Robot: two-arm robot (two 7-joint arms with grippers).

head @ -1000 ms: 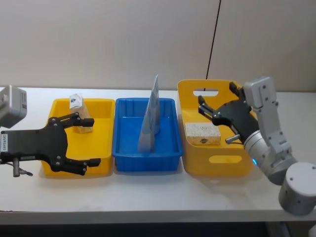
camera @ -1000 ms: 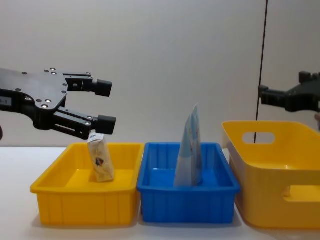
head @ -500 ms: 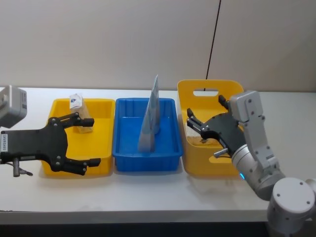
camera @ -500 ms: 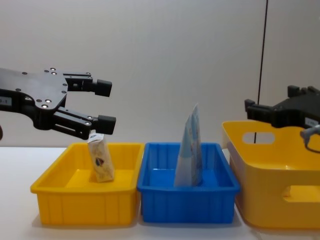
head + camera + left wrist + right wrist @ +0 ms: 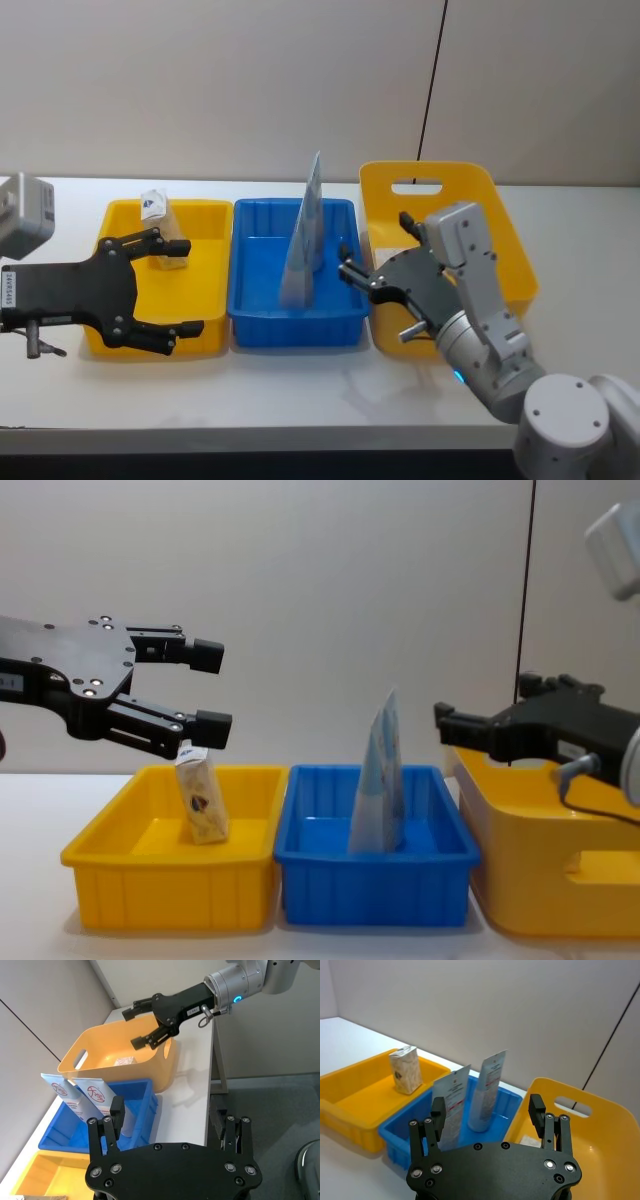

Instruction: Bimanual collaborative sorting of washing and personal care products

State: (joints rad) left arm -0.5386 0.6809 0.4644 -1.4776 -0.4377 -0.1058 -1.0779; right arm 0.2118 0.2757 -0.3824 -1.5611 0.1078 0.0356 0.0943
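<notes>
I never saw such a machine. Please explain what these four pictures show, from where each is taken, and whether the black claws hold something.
This is a robot with two arms, each ending in a black hand. One picture looks down from its head, one across the table from its chest, two from its wrists. On the table stand a yellow tray with a small tan pack, a blue tray with two pale blue tubes, and a yellow basket with a flat pack inside. The left hand hovers open over the yellow tray; the right hand, also open, is over the border between basket and blue tray. Both are empty.
</notes>
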